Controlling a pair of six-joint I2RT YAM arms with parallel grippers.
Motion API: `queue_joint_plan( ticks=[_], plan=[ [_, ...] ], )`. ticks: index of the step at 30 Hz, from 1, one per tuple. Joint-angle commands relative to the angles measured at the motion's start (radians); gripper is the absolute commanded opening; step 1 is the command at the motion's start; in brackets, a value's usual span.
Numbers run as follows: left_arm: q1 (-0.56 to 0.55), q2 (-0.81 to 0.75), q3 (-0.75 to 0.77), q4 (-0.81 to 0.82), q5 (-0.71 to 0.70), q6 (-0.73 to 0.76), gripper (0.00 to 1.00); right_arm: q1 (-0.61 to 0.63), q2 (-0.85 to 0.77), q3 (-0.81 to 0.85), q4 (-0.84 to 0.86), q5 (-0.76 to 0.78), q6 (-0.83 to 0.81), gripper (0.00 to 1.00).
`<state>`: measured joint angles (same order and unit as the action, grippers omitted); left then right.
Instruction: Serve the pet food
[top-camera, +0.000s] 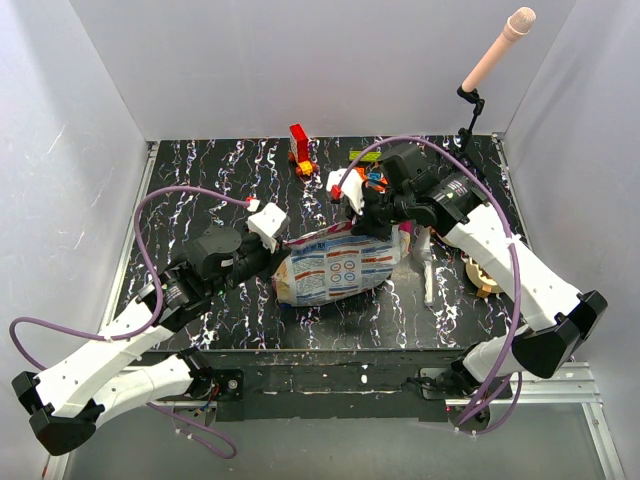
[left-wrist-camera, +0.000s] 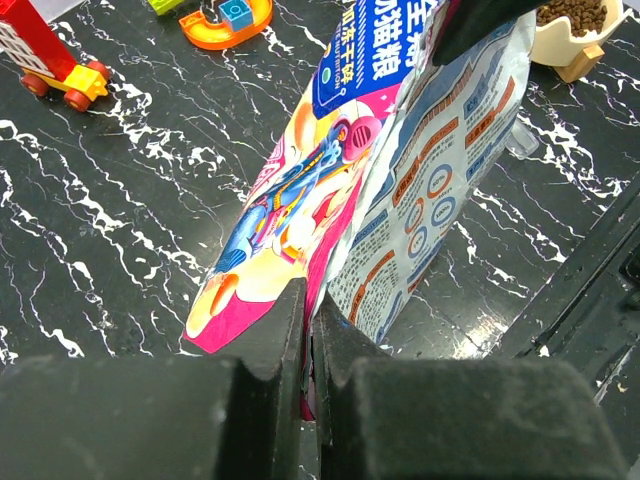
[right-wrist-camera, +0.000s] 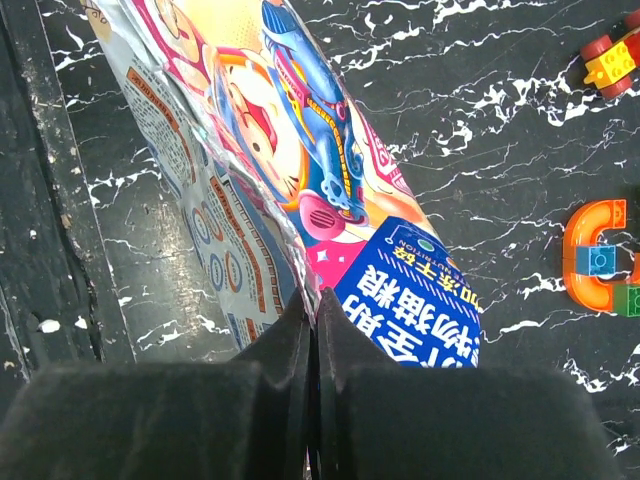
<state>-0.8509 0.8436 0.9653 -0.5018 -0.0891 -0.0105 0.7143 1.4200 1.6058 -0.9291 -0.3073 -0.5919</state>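
Observation:
The glossy pink, white and blue pet food bag (top-camera: 340, 268) lies on its side in the middle of the black marble table, held up between both grippers. My left gripper (top-camera: 274, 258) is shut on the bag's bottom edge, as the left wrist view (left-wrist-camera: 308, 300) shows. My right gripper (top-camera: 374, 226) is shut on the bag's top seam, seen in the right wrist view (right-wrist-camera: 312, 300). Dark-brown kibble (left-wrist-camera: 575, 12) fills a cream bowl (left-wrist-camera: 560, 50) just past the bag's top end; in the top view the bowl (top-camera: 487, 275) is partly hidden under my right arm.
Toy blocks lie at the back: a red piece (top-camera: 300, 148), a red and yellow wheeled block (left-wrist-camera: 50, 65), an orange curved piece (left-wrist-camera: 225, 22). A clear scoop-like item (top-camera: 428, 278) lies right of the bag. A beige rod on a black stand (top-camera: 495, 50) rises at the back right.

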Motion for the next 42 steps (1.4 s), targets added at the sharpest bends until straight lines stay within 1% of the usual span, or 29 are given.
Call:
queue_joint_plan(
  ticks=[1,4,7,9,13,15,16,17,19,21,23,24,25,27,29,30,31,32,33,35,37,39,40,41,42],
  plan=[
    [0.004,-0.066,0.027,-0.023,-0.035,-0.009,0.00,-0.076,-0.018,0.011,-0.036,0.163,-0.048,0.01],
    [0.004,-0.069,0.030,-0.030,-0.038,-0.008,0.00,-0.085,-0.007,0.023,-0.051,0.206,-0.037,0.01],
    [0.004,-0.072,0.032,-0.037,-0.041,-0.003,0.00,-0.134,-0.033,0.009,-0.025,0.203,-0.011,0.01],
    [0.004,-0.074,0.032,-0.040,-0.044,-0.002,0.00,-0.157,-0.049,0.003,-0.014,0.214,-0.006,0.20],
    [0.004,-0.078,0.029,-0.038,-0.041,-0.005,0.00,-0.173,-0.072,-0.036,-0.005,0.263,-0.035,0.24],
    [0.004,-0.078,0.027,-0.040,-0.040,-0.005,0.00,-0.180,-0.078,-0.056,-0.007,0.264,-0.046,0.22],
    [0.004,-0.077,0.030,-0.038,-0.040,-0.002,0.00,-0.184,-0.079,-0.063,-0.007,0.270,-0.051,0.18],
    [0.004,-0.077,0.029,-0.040,-0.040,-0.002,0.00,-0.187,-0.075,-0.066,-0.013,0.275,-0.057,0.02],
    [0.003,-0.077,0.033,-0.043,-0.043,0.003,0.00,-0.197,-0.070,-0.058,-0.042,0.260,-0.075,0.01],
    [0.003,-0.078,0.036,-0.050,-0.049,0.006,0.00,-0.200,-0.072,-0.060,-0.027,0.298,-0.065,0.01],
    [0.004,-0.081,0.035,-0.055,-0.049,0.006,0.00,-0.219,-0.078,-0.070,-0.002,0.301,-0.057,0.01],
    [0.004,-0.083,0.036,-0.058,-0.049,0.006,0.00,-0.228,-0.090,-0.085,0.018,0.301,-0.055,0.16],
    [0.004,-0.086,0.035,-0.060,-0.047,0.006,0.00,-0.234,-0.095,-0.092,0.018,0.303,-0.063,0.23],
    [0.003,-0.089,0.033,-0.061,-0.046,0.006,0.00,-0.245,-0.107,-0.107,0.025,0.301,-0.077,0.24],
    [0.003,-0.092,0.030,-0.061,-0.044,0.006,0.00,-0.253,-0.104,-0.104,0.023,0.303,-0.077,0.29],
    [0.003,-0.092,0.030,-0.061,-0.043,0.006,0.00,-0.256,-0.105,-0.109,0.023,0.303,-0.083,0.29],
    [0.004,-0.092,0.030,-0.061,-0.040,0.006,0.00,-0.259,-0.104,-0.107,0.021,0.301,-0.088,0.22],
    [0.004,-0.092,0.030,-0.061,-0.038,0.006,0.00,-0.263,-0.099,-0.104,0.012,0.303,-0.095,0.09],
    [0.004,-0.092,0.029,-0.063,-0.038,0.006,0.00,-0.265,-0.093,-0.101,0.009,0.335,-0.100,0.01],
    [0.004,-0.094,0.032,-0.066,-0.040,0.006,0.00,-0.268,-0.087,-0.093,-0.005,0.332,-0.112,0.01],
    [0.004,-0.095,0.033,-0.070,-0.041,0.006,0.00,-0.283,-0.089,-0.078,-0.011,0.271,-0.103,0.01],
    [0.004,-0.097,0.035,-0.075,-0.041,0.006,0.00,-0.288,-0.090,-0.073,0.002,0.280,-0.089,0.01],
    [0.004,-0.098,0.035,-0.075,-0.041,0.006,0.00,-0.291,-0.098,-0.081,0.019,0.286,-0.080,0.11],
    [0.004,-0.100,0.033,-0.076,-0.038,0.006,0.00,-0.297,-0.104,-0.087,0.021,0.274,-0.082,0.29],
    [0.004,-0.100,0.035,-0.076,-0.035,0.006,0.00,-0.299,-0.113,-0.093,0.015,0.260,-0.103,0.37]
  ],
)
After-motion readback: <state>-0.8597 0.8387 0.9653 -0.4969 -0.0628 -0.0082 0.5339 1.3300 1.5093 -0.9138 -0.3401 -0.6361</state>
